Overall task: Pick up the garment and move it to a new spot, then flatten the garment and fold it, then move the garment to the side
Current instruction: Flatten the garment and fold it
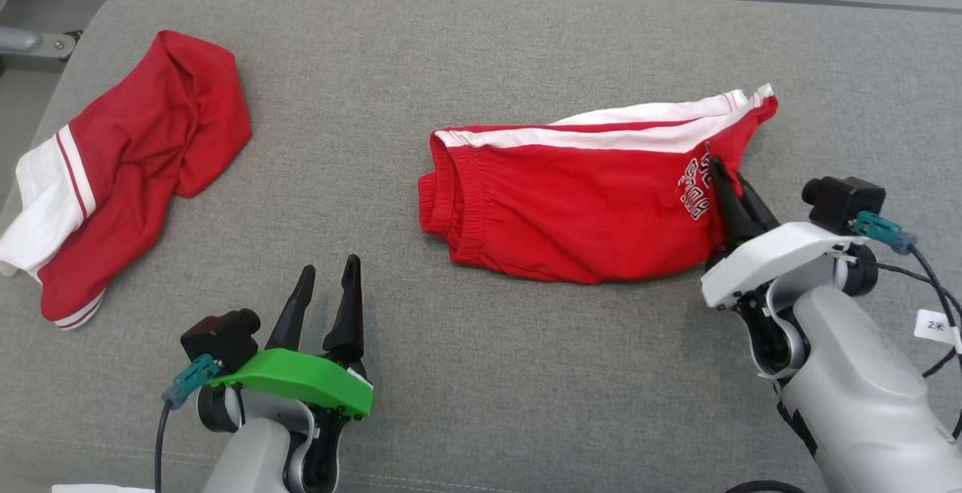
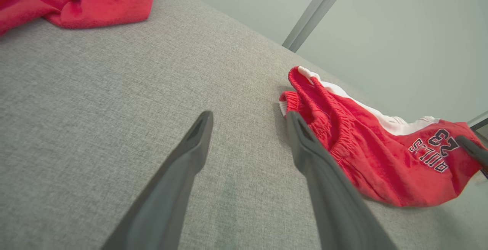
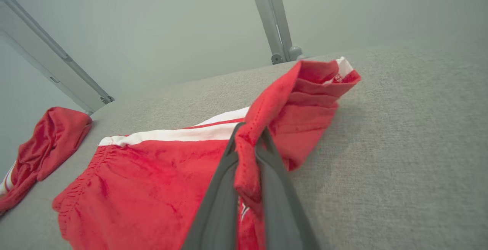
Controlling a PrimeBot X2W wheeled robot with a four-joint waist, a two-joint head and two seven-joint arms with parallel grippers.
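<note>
pinching the red shorts point(image 1: 571, 207), the right pincer point(image 1: 727, 177) is clamped shut — presumably for lifting. the left pincer point(image 1: 329, 267) is spread.

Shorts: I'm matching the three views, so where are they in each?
Head view: shorts centre-right, right gripper pinching their end.
Left wrist view: shorts at the right.
Right wrist view: shorts centre to lower left.
Shared landmark: other garment, left of them throughout.
</note>
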